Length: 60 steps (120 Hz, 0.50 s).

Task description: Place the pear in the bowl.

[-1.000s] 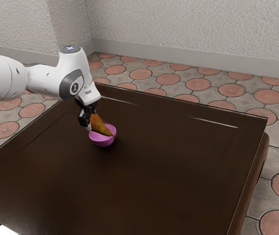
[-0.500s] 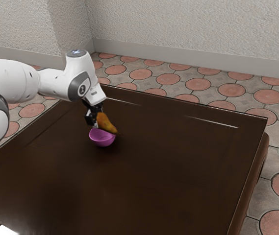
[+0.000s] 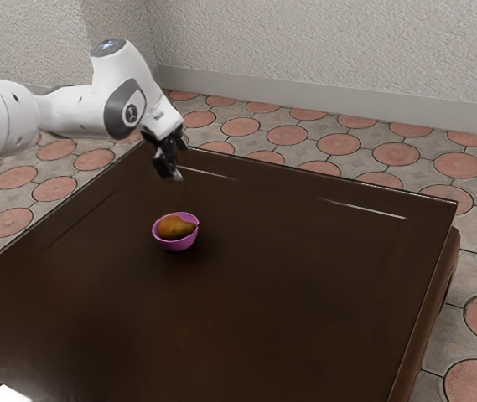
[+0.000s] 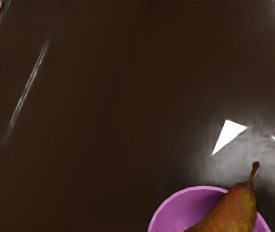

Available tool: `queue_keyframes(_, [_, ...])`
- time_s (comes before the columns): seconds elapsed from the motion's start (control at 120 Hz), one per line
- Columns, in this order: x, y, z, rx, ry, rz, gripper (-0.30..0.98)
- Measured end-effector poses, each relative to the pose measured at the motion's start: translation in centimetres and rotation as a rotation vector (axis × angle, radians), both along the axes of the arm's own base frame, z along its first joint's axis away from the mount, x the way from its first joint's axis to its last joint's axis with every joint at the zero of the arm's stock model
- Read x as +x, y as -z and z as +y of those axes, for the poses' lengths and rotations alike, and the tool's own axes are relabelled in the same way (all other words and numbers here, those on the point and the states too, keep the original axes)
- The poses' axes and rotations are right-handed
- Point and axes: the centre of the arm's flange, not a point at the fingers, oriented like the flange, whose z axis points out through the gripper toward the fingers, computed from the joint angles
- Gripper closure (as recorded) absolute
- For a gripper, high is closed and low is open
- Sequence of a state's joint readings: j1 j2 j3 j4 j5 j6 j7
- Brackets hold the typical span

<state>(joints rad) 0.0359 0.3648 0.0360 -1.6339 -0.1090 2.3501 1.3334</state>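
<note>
My gripper [image 3: 173, 171] is above the table, up and away from the bowl, open with nothing between its fingers. The orange-brown pear [image 3: 175, 227] lies on its side inside the small pink-purple bowl [image 3: 176, 244], its stem end toward the exterior view's right, at the rim. In the wrist view the pear [image 4: 236, 211] rests in the bowl [image 4: 188, 203], with its stem reaching past the rim; the lower part of both is cut off.
The dark brown table [image 3: 263, 293] carries the bowl. Bright reflections lie on its surface near the bowl in the wrist view. Beyond the table edge are the patterned tile floor [image 3: 339, 144] and a pale wall [image 3: 322, 50].
The pear, earlier held tilted in my gripper at the bowl, has been let go and now lies in it. My gripper has opened and moved up and away from the bowl.
</note>
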Motion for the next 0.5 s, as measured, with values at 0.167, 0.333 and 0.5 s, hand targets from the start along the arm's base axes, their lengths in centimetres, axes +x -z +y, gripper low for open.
queue_keyframes(0.167, [-4.5, -11.2, 0.5, -0.085, -0.255, 0.043, 0.01])
queue_keyframes(0.333, [-8.4, -16.1, -2.2, -0.109, -0.471, 0.16, 0.01])
queue_keyframes(0.5, [-11.5, -17.2, -3.6, -0.101, -0.676, 0.248, 0.0])
